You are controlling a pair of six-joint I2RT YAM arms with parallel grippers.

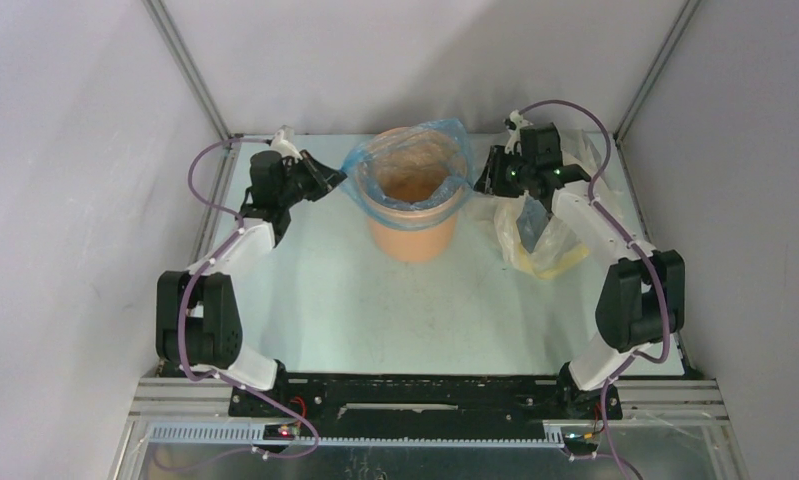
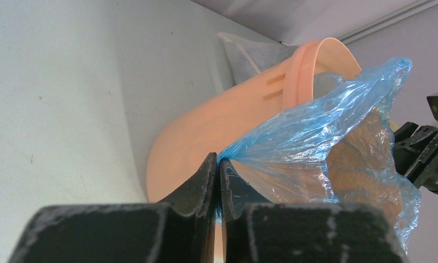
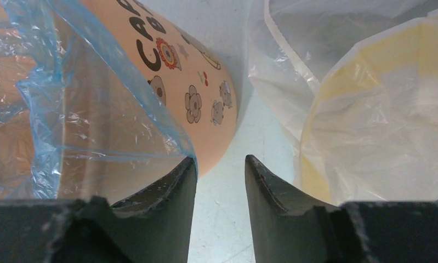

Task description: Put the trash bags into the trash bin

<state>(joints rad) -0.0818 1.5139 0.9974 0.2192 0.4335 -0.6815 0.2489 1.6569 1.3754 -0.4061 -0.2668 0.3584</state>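
While clamped on the left edge of the bag (image 2: 315,120), just outside the left rim of the bin (image 2: 216,120), draws the film into a taut blue point running from the left gripper (image 2: 217,164) rightward toward the bin's mouth. Shows no gap between those jaws beyond the film itself. Finds the bag at far centre of the table (image 1: 325,300), draped into and over the mouth of the upright bin, seemingly lining the inside, with loose corners standing above the rim on the far right. Places the right gripper (image 3: 219,164) just beside the bin's right side, jaws parted, bare table visible between them, nothing gripped. Brings a fold of blue film up to one fingertip there, contact or mere overlap not clear. Leaves a yellowish bag (image 1: 535,240) on the table right of the bin, near the right arm, no part of the job. Hinges, as a judgement, on the bag's span lying left to right across the mouth: one end pinned on the left, the other loose at the right rim, nearest the open right tool. Calls, probably, for taking or pressing that right edge down inside. Risks tipping the bin or pulling film back out if tugged leftward.
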